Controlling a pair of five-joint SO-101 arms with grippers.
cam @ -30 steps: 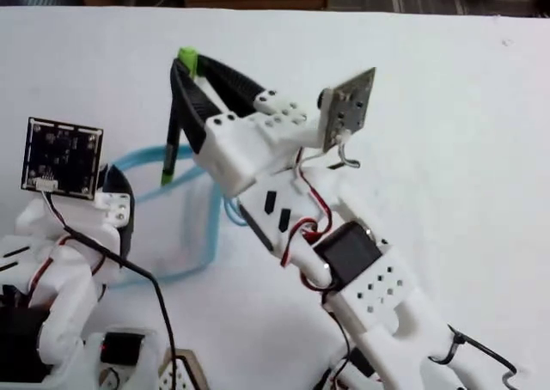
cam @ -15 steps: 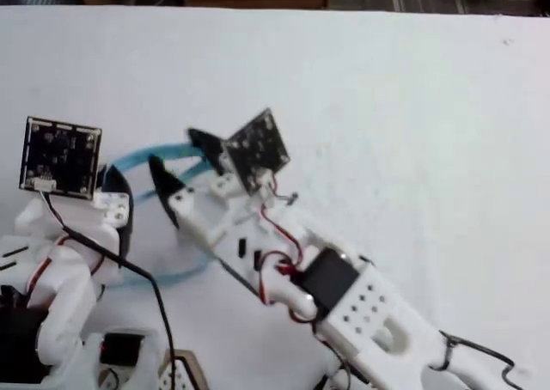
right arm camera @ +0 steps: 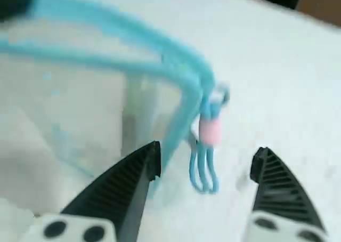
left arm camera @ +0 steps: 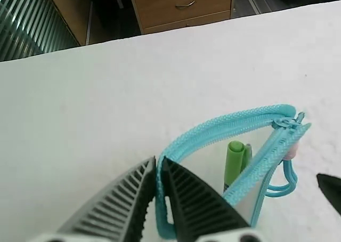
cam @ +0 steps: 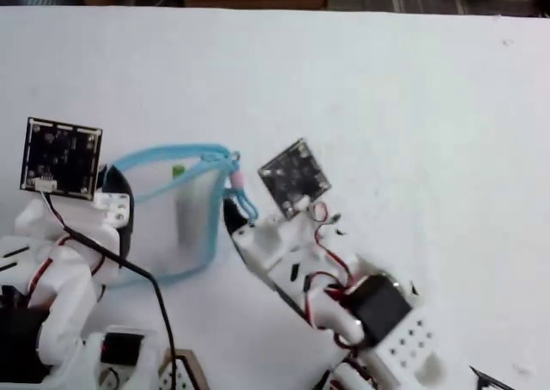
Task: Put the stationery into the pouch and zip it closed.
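Light-blue-rimmed clear plastic pouch [cam: 163,157] sits on the white table [cam: 387,81], left of centre in the high view, mouth unzipped and gaping wide. Green-capped marker [cam: 179,173] stands inside it, cap end up near the rim, body seen through the clear wall.

Left gripper [left arm camera: 159,164]: black ribbed jaws pressed together on the pouch's blue zipper rim, at the end of the mouth away from the slider. In the left wrist view the rim [left arm camera: 229,119] runs out from the jaws in two open strands, with the marker [left arm camera: 234,154] between them.

The light-blue zipper slider [cam: 230,158] is at the far end of the mouth, on the side nearest the right arm. A small pink bead [cam: 237,178] hangs under it, and a thin blue cord loop [cam: 247,205] lies below that on the table.

Right gripper [right arm camera: 208,155]: jaws spread wide, gripping nothing, low over the table just beside the slider end of the pouch. The right wrist view has the cord loop [right arm camera: 203,170] and bead [right arm camera: 209,131] in the gap between the two fingers. One finger [right arm camera: 133,180] is close to the pouch wall, contact can't be told. The other [right arm camera: 272,183] is over bare table.

Wooden drawer cabinet [left arm camera: 181,5] is beyond the table's far edge.
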